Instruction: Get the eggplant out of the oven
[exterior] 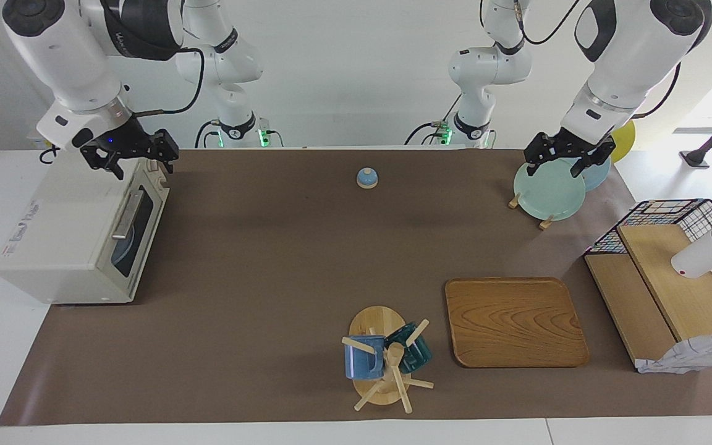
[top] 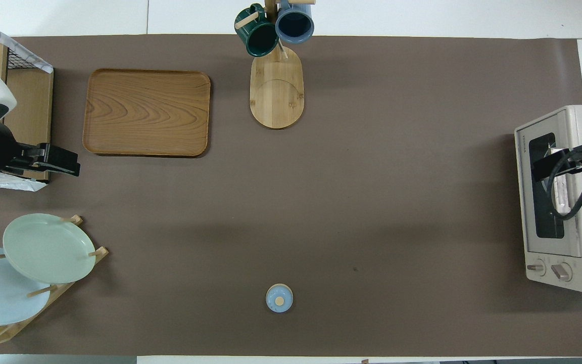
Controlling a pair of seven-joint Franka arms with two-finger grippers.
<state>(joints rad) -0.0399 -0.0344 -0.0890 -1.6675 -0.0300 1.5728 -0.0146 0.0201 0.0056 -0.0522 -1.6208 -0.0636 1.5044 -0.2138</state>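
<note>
Brown mat (exterior: 269, 259) (knobs (top: 548, 269) overhead only)

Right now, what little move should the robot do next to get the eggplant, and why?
Probably lower the open right gripper onto the oven door's silver handle. The door looks shut, so the eggplant can't be seen or reached yet. The left gripper waits near the plates.

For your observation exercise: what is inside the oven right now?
The oven has its door shut. Through the dark glass only a pale rounded shape shows, maybe a plate. No eggplant can be made out; the tinted door hides the rest of the inside.
</note>
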